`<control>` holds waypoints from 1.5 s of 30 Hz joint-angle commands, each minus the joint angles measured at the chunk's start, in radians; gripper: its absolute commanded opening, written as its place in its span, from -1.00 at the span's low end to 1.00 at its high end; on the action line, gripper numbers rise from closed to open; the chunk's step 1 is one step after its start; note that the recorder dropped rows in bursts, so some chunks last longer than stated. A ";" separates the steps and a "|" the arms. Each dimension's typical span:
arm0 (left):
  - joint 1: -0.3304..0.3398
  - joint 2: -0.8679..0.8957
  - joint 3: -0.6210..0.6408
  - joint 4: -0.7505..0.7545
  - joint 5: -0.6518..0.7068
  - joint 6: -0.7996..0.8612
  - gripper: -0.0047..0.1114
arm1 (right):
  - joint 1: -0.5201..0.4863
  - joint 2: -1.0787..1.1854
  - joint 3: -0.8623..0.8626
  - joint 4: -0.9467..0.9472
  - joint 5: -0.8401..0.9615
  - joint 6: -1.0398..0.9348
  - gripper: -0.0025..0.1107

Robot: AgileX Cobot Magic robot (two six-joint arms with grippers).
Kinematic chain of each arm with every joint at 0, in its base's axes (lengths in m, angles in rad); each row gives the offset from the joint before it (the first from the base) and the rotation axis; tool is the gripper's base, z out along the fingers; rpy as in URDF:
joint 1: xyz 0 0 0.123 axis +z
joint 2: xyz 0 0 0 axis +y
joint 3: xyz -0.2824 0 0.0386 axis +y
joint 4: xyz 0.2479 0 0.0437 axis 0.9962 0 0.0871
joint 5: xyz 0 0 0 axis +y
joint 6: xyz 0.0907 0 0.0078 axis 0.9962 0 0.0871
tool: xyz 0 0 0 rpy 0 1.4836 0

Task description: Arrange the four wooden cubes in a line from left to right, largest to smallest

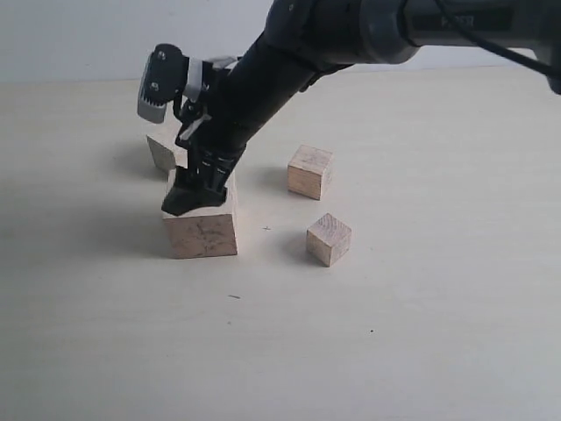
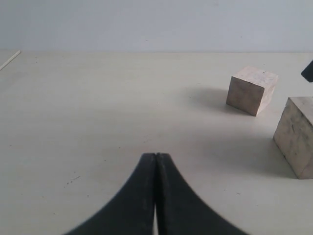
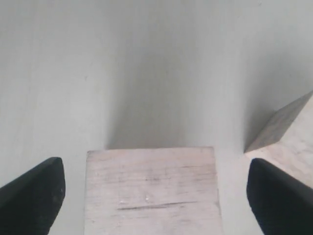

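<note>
— Four pale cubes are resting on the bench point(image 1: 438, 333). Which one is sitting at the right jaws?

— The largest cube point(image 1: 200, 230), with a dark crack running across its top, is sitting below the right jaws. They are standing wide open, one black finger point(image 3: 34, 193) hanging off each side, bench showing in both gaps, so they are gripping nothing.

— What is coming next in size?

— I cannot rank it for sure. The half-hidden cube point(image 1: 163, 151) is peeking out just behind the right jaws, near the largest cube but not touching it, and the arm is covering part of it.

— And the other two?

— Both are sitting well apart from the right jaws, out to one side of them. The bigger loose cube point(image 1: 310, 171) is lying the closer of the pair to the jaws; the smallest cube point(image 1: 329, 239) is lying a little farther off, turned corner-on.

— How are the left jaws looking?

— They are pressing fully together, holding nothing, well above the bench. The largest cube and the half-hidden cube are showing ahead of them, off to one side and well apart from the tips.
</note>
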 commanded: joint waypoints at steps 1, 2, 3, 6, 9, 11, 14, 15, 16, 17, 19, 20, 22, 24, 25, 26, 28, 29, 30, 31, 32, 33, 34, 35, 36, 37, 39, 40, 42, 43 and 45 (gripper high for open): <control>0.002 -0.005 0.003 0.001 -0.010 0.001 -0.92 | -0.002 -0.058 -0.006 0.033 -0.041 0.049 0.72; 0.002 -0.005 0.003 0.001 -0.010 0.001 -0.92 | -0.002 -0.063 -0.006 0.036 -0.078 0.076 0.71; 0.002 -0.005 0.003 0.001 -0.010 0.001 -0.92 | -0.002 -0.067 -0.006 0.038 -0.125 0.108 0.71; 0.002 -0.005 0.003 0.001 -0.010 0.001 -0.92 | -0.002 -0.067 -0.006 0.051 -0.284 0.209 0.71; 0.002 -0.005 0.003 0.001 -0.010 0.001 -0.92 | -0.002 -0.065 -0.009 0.088 -0.395 0.240 0.71; 0.002 -0.005 0.003 0.001 -0.010 0.001 -0.92 | -0.002 -0.049 -0.028 0.119 -0.418 0.240 0.71; 0.002 -0.005 0.003 0.001 -0.010 0.001 -0.92 | -0.002 -0.004 -0.081 0.129 -0.427 0.255 0.71; 0.002 -0.005 0.003 0.001 -0.010 0.001 -0.92 | -0.002 0.018 -0.102 0.132 -0.427 0.271 0.71; 0.002 -0.005 0.003 0.001 -0.010 0.001 -0.92 | -0.002 0.039 -0.125 0.132 -0.427 0.289 0.71; 0.002 -0.005 0.003 0.001 -0.010 0.001 -0.92 | -0.002 0.061 -0.147 0.132 -0.427 0.294 0.71; 0.002 -0.005 0.003 0.001 -0.010 0.001 -0.92 | -0.002 0.106 -0.193 0.135 -0.425 0.304 0.71; 0.002 -0.005 0.003 0.001 -0.010 0.001 -0.92 | -0.002 0.122 -0.209 0.135 -0.425 0.315 0.71; 0.002 -0.005 0.003 0.001 -0.010 0.001 -0.92 | -0.002 0.161 -0.245 0.133 -0.420 0.331 0.71; 0.002 -0.005 0.003 0.001 -0.010 0.001 -0.92 | -0.002 0.206 -0.282 0.133 -0.420 0.336 0.71; 0.002 -0.005 0.003 0.001 -0.010 0.001 -0.92 | -0.002 0.233 -0.303 0.133 -0.424 0.334 0.71; 0.002 -0.005 0.003 0.001 -0.010 0.001 -0.92 | -0.004 0.242 -0.307 0.133 -0.424 0.334 0.71; 0.002 -0.005 0.003 0.001 -0.010 0.001 -0.92 | -0.004 0.273 -0.324 0.125 -0.427 0.334 0.71; 0.002 -0.005 0.003 0.001 -0.010 0.001 -0.92 | -0.004 0.284 -0.326 0.125 -0.429 0.336 0.71; 0.002 -0.005 0.003 0.001 -0.010 0.001 -0.92 | -0.004 0.292 -0.326 0.117 -0.430 0.334 0.71; 0.002 -0.005 0.003 0.001 -0.010 0.001 -0.92 | -0.006 0.297 -0.326 0.088 -0.435 0.334 0.71; 0.002 -0.005 0.003 0.001 -0.010 0.001 -0.92 | -0.011 0.300 -0.326 0.055 -0.443 0.354 0.71; 0.002 -0.005 0.003 0.001 -0.010 0.001 -0.92 | -0.015 0.300 -0.326 0.030 -0.447 0.392 0.71; 0.002 -0.005 0.003 0.001 -0.010 0.001 -0.92 | -0.020 0.300 -0.326 0.014 -0.447 0.424 0.71; 0.002 -0.005 0.003 0.001 -0.010 0.001 -0.92 | -0.023 0.300 -0.326 0.007 -0.447 0.431 0.71; 0.002 -0.005 0.003 0.001 -0.010 0.001 -0.92 | -0.024 0.300 -0.326 0.002 -0.447 0.446 0.71; 0.002 -0.005 0.003 0.001 -0.010 0.001 -0.92 | -0.024 0.301 -0.326 -0.001 -0.447 0.448 0.71; 0.002 -0.005 0.003 0.001 -0.010 0.001 -0.92 | -0.024 0.308 -0.326 0.000 -0.445 0.448 0.71; 0.002 -0.005 0.003 0.001 -0.010 0.001 -0.92 | -0.024 0.313 -0.326 0.005 -0.445 0.452 0.71; 0.002 -0.005 0.003 0.001 -0.010 0.001 -0.92 | -0.024 0.325 -0.326 0.005 -0.441 0.482 0.71; 0.002 -0.005 0.003 0.001 -0.010 0.001 -0.92 | -0.024 0.332 -0.326 0.005 -0.441 0.498 0.71; 0.002 -0.005 0.003 0.001 -0.010 0.001 -0.92 | -0.024 0.341 -0.326 0.005 -0.437 0.500 0.71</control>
